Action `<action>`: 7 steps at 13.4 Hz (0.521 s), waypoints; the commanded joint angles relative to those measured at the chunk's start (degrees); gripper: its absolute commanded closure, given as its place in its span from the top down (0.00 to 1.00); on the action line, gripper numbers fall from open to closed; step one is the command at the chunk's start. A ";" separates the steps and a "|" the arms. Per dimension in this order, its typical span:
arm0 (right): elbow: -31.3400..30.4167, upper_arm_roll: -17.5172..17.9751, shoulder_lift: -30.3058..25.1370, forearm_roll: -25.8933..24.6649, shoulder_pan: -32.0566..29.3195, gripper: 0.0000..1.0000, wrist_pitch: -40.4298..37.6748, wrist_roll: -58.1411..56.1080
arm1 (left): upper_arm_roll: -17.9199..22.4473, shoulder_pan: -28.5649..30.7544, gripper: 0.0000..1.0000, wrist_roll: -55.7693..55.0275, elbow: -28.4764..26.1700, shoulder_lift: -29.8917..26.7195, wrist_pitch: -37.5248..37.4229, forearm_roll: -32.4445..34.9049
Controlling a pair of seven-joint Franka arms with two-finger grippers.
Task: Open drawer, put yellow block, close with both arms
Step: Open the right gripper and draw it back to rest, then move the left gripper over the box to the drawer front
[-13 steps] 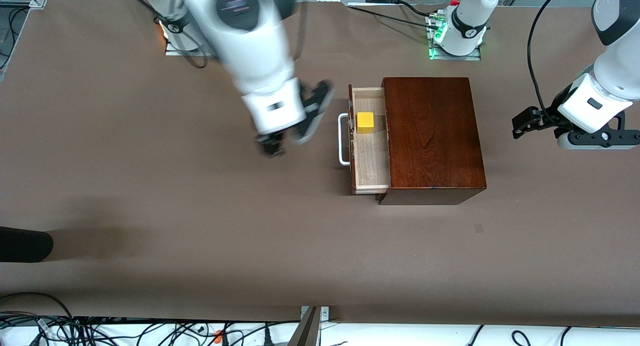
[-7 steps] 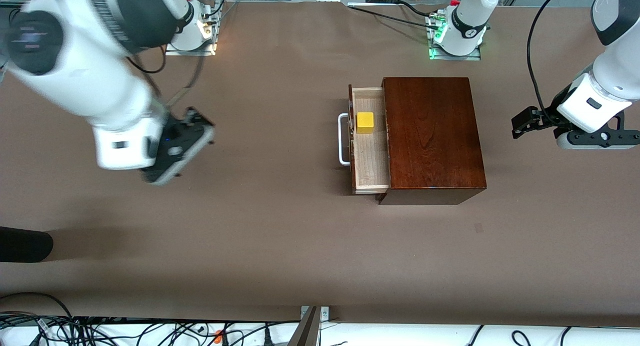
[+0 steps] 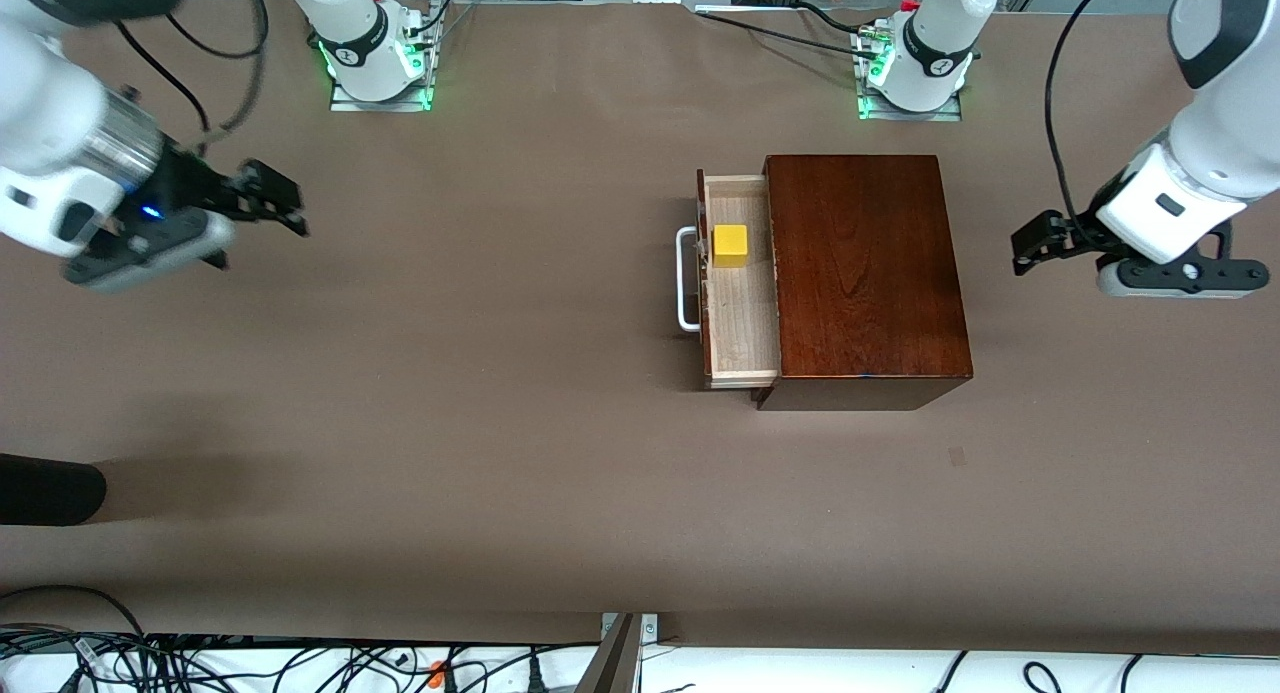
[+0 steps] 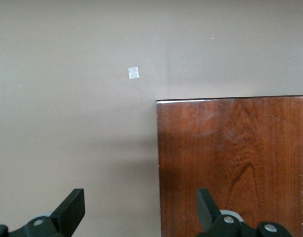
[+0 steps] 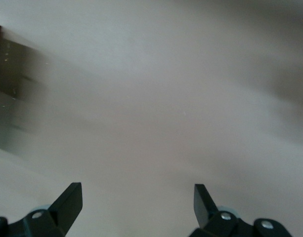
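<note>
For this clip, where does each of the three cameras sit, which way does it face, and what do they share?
Front view: high across the table, facing the bases; shows the box, open drawer with the yellow block, and both arms, right gripper and left gripper over bare table at their own ends.
Left wrist view: on the left wrist, looking down at the box top and table; its open jaws show.
Right wrist view: on the right wrist, facing blurred table; its open jaws show.
Shared: front and left wrist views both show the box.

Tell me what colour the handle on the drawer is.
White. The handle shows best in the front view, on the open drawer.
</note>
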 commanded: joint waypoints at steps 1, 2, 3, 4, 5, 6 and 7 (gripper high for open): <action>-6.27 -1.74 -3.60 1.12 -0.48 1.00 0.46 4.70 | -2.19 -0.36 1.00 0.26 0.34 -0.69 -0.88 -1.20; -6.01 -1.92 -3.86 -0.28 -0.48 1.00 -0.59 6.99 | -4.03 -0.80 1.00 0.52 0.77 -0.16 -2.27 -2.78; -5.66 -1.83 -4.04 -1.51 -0.48 1.00 -1.30 7.62 | -6.31 -1.15 1.00 0.96 1.65 1.49 -4.81 -3.49; -5.57 -1.57 -4.04 -2.22 -0.40 1.00 -1.39 7.71 | -9.20 -1.76 1.00 1.23 3.40 2.90 -6.40 -3.76; -5.57 -1.48 -3.96 -2.48 -0.39 1.00 -1.13 7.80 | -12.71 -2.73 1.00 2.62 4.02 4.22 -6.51 -3.76; -5.48 -1.57 -3.61 -3.88 -0.39 1.00 -0.70 7.80 | -16.23 -3.87 1.00 3.77 4.81 5.80 -6.33 -3.67; -4.61 -1.57 -3.43 -4.76 -0.39 1.00 -1.13 7.72 | -19.05 -5.36 1.00 4.30 7.08 8.69 -6.16 -3.76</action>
